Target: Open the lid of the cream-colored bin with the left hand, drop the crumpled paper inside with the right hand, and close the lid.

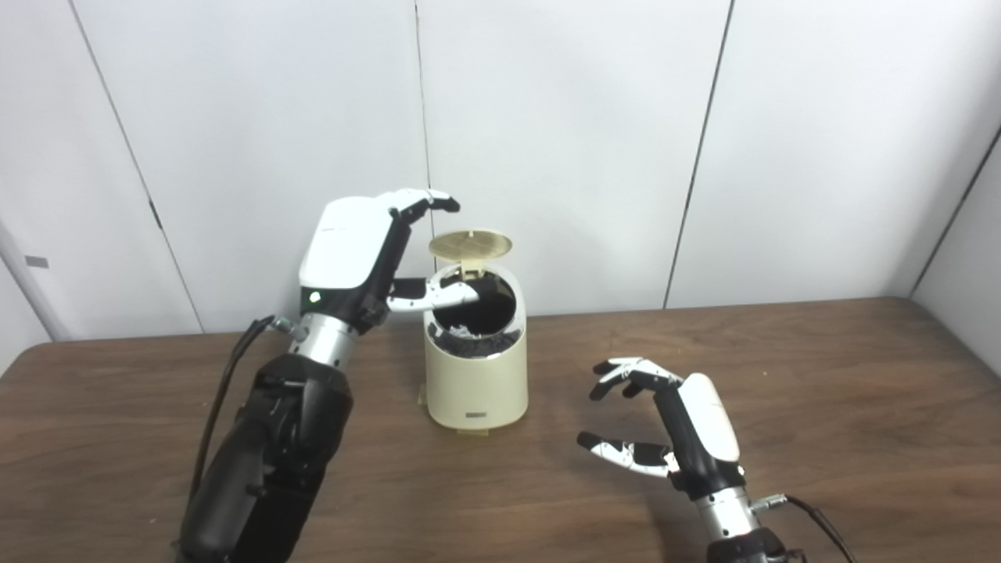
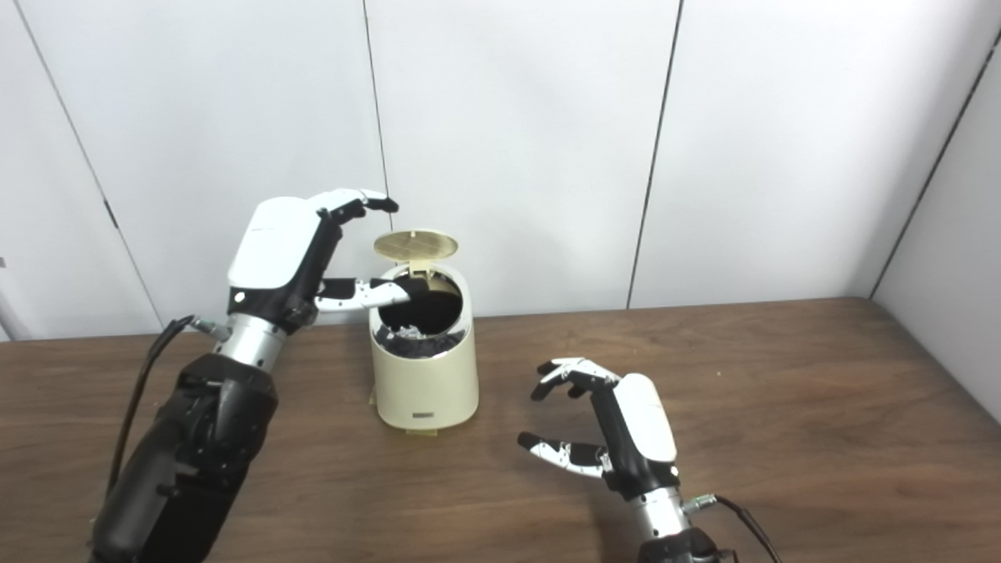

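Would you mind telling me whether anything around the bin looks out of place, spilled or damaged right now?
Nothing stands out. The cream bin stands upright on the table, its lid raised, with the left hand at the rim. Something pale and crumpled lies inside. The right hand is open and holds nothing. No spill shows.

Two head cameras side by side, angled down, sharing the table (image 1: pixel 821 375)

A brown wooden table (image 1: pixel 821 391) before a white panelled wall (image 1: pixel 821 141)

bin (image 1: pixel 475 383): cream, upright on table | lid (image 1: pixel 470 244): raised open | crumpled paper (image 1: pixel 461 335): inside
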`<action>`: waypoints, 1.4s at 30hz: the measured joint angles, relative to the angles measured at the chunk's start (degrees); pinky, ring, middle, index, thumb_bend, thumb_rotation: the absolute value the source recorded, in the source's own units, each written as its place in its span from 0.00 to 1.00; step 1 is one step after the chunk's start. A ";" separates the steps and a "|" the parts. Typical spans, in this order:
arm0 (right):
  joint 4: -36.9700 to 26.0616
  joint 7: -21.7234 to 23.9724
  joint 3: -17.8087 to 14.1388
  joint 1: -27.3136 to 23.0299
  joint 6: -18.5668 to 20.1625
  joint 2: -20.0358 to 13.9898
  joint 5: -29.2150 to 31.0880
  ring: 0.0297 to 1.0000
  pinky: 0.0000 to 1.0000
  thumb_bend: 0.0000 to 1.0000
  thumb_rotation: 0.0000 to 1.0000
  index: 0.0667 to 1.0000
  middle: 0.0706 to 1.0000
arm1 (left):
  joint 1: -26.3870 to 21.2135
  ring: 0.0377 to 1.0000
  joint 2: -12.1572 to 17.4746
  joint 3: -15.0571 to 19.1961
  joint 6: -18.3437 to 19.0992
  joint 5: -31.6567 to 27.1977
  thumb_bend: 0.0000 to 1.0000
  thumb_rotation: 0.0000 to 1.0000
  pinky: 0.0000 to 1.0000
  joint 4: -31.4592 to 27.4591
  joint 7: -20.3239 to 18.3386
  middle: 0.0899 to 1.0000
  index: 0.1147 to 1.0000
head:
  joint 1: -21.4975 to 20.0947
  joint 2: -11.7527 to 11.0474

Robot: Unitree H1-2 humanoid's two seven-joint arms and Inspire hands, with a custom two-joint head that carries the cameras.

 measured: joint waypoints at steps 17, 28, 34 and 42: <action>0.46 -0.76 0.44 -0.40 -0.22 0.00 -0.46 0.60 0.50 0.48 0.14 0.46 0.65 | -3.73 0.71 0.75 -3.99 -1.26 4.16 0.98 0.72 0.59 7.79 0.08 0.71 0.71 | 0.17 0.00; 0.47 -0.73 0.44 -0.45 -0.17 -0.03 -0.45 0.60 0.50 0.48 0.14 0.46 0.65 | -3.63 0.64 2.21 -5.04 -1.10 7.35 0.97 0.84 0.62 6.79 0.62 0.54 0.53 | 0.53 0.35; 0.58 -0.85 0.44 -0.52 -0.20 -0.10 -0.45 0.60 0.49 0.48 0.14 0.46 0.65 | -1.99 0.58 2.37 -4.96 -0.85 9.53 0.92 0.86 0.62 1.91 1.58 0.45 0.45 | 0.53 0.53; 0.38 -0.34 0.41 -0.44 0.03 -0.10 -0.35 0.60 0.49 0.48 0.14 0.46 0.66 | 0.66 0.56 3.59 -5.12 -2.21 10.81 0.89 0.84 0.61 1.65 2.01 0.41 0.45 | 0.35 0.97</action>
